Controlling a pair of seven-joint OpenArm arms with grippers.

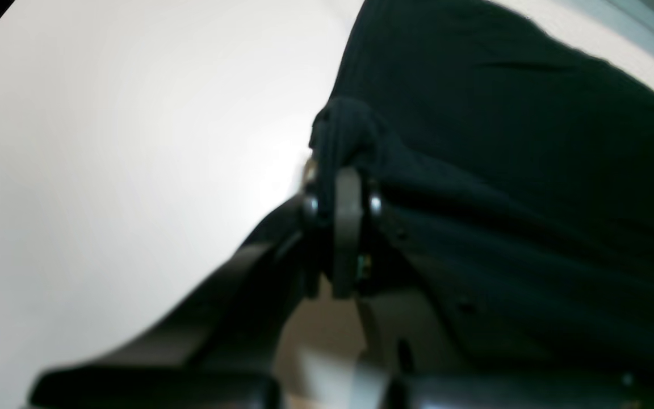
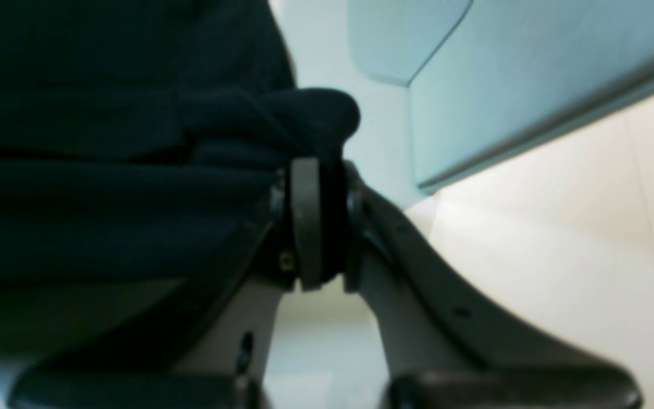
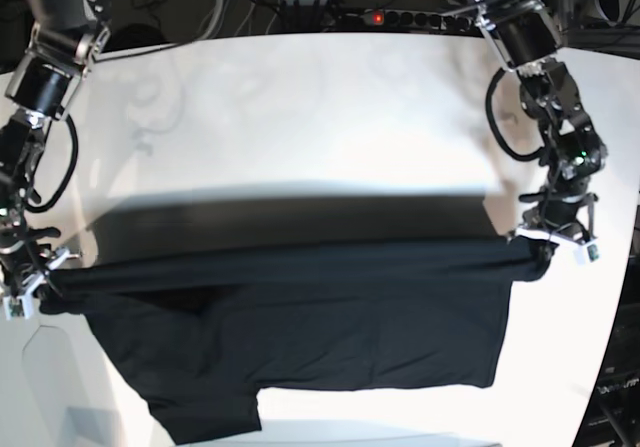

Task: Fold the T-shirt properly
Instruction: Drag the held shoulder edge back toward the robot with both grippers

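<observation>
The T-shirt (image 3: 300, 317) is hanging as a wide black sheet above the white table (image 3: 300, 117), stretched between both arms, its lower edge draping toward the near side. The left gripper (image 3: 545, 252) is clamping one bunched corner; the right gripper (image 3: 35, 282) is pinching the opposite corner. Holding the upper edge taut is probably flattening the cloth for laying down. Cables and a power strip (image 3: 400, 15) are lying behind the table.

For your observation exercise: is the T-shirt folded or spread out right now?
Spread, not folded: the T-shirt hangs stretched between the left claw and right claw.
</observation>
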